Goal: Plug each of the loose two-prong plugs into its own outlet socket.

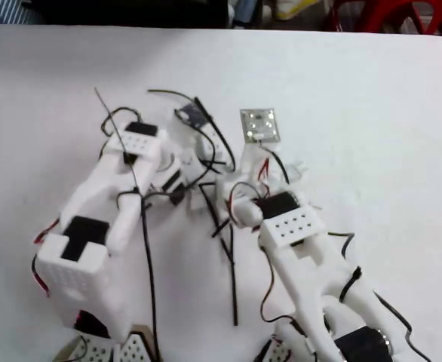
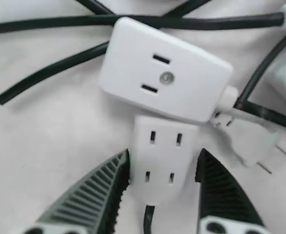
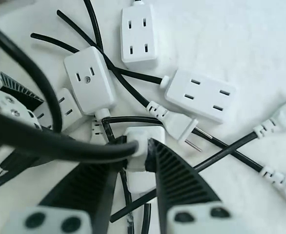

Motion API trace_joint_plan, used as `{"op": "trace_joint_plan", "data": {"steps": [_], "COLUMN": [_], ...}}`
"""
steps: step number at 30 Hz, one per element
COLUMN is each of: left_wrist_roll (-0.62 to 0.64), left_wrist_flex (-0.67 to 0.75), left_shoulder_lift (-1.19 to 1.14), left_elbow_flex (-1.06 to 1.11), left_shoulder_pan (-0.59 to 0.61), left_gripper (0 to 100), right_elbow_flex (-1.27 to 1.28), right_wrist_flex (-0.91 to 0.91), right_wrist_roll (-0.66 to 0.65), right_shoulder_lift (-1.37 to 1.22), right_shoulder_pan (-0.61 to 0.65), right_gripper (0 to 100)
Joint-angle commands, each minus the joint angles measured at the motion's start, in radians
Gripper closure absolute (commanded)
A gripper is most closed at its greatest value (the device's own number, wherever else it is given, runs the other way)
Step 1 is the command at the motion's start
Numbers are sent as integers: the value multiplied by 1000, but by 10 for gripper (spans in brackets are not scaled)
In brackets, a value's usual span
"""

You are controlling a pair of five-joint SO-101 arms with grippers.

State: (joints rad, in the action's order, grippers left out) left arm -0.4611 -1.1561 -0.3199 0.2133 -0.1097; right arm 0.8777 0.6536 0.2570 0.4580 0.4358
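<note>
On a white surface [image 1: 372,98], 2 robot arms meet over a tangle of black cords [image 1: 228,256] and white fittings. The left gripper [image 2: 162,163] is spread wide and grasps nothing. Its ribbed fingers [image 2: 109,185] stand on either side of a small outlet socket [image 2: 161,141] with 4 slots. That socket lies flat, 1 end against a larger grounded outlet block [image 2: 165,78]. A loose 2-prong plug [image 2: 253,148] lies just beside the block, its prongs bare. The right gripper [image 3: 135,146] is clenched on a white plug body [image 3: 139,135] amid the cords. Near it a second 2-prong plug [image 3: 178,126] rests on the surface, prongs exposed, just beside a 4-slot socket [image 3: 201,95]. Another 4-slot socket [image 3: 139,34] lies farther off, past the grounded block, slots facing up
</note>
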Motion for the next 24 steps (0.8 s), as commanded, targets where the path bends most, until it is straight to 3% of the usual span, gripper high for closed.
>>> {"op": "trace_joint_plan", "data": {"steps": [1, 9, 16, 24], "left_wrist_roll": [-3, -3, -5, 8], "left_wrist_flex": [-71, -181, -176, 72], "left_shoulder_lift": [143, 437, 670, 992], "left_elbow_flex": [-35, -14, 213, 655], "left_shoulder_pan": [16, 179, 328, 426], "left_gripper": [759, 758, 759, 759], "right_elbow_flex": [-9, -32, -92, -106], "right_wrist_flex": [-15, -19, -22, -117], "right_wrist_roll": [0, -9, -192, -331], "right_shoulder_lift": [15, 16, 15, 2], "right_shoulder_pan": [-10, 5, 116, 232], "right_gripper": [981, 981, 981, 981]}}
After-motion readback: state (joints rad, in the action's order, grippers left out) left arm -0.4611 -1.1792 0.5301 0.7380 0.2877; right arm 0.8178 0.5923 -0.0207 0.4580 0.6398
